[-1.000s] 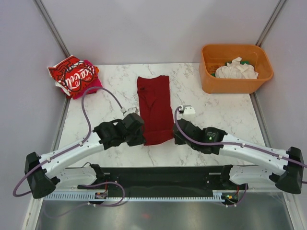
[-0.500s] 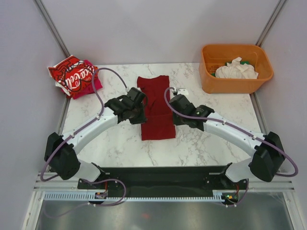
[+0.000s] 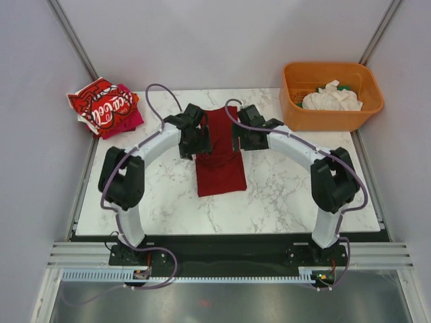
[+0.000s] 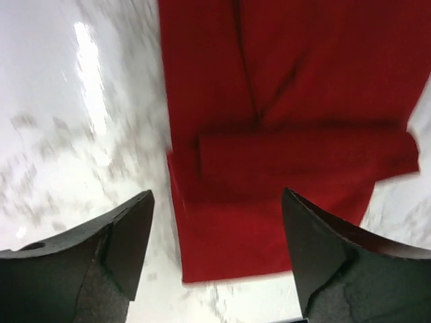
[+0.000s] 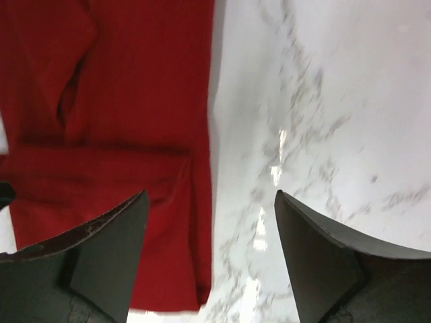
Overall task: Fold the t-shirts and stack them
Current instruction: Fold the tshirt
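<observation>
Stack at far left of the table [image 3: 283, 192]: bright red t-shirt [image 3: 101, 108] with white lettering, folded, lying on top of a magenta t-shirt [image 3: 133, 120] whose edge shows at its right side.

Left fingers [image 3: 200, 138] spread wide, holding nothing, over the left long edge of the dark red t-shirt [image 3: 220, 175]. Cannot tell whether the tips touch the cloth.

Dark red t-shirt lies mid-table as a narrow strip running far to near, sides already folded in. A seam line runs down its length. The wrist views show a thicker band crossing the strip from edge to edge, slightly askew at one end; the near hem lies flat and square.

Right fingers [image 3: 237, 136] likewise wide apart and empty, over the right long edge, level with the left pair.

Step in hand, by my reading: the crosswise fold of this strip, with the grasp not yet made. Next move calls for both pairs to come down on the two edges at the same height, pinch through all layers and carry the cloth evenly — uneven pull would skew the fold.

Far right: orange tub [image 3: 330, 123], with a white t-shirt [image 3: 330, 99] crumpled inside — not yet folded.
</observation>
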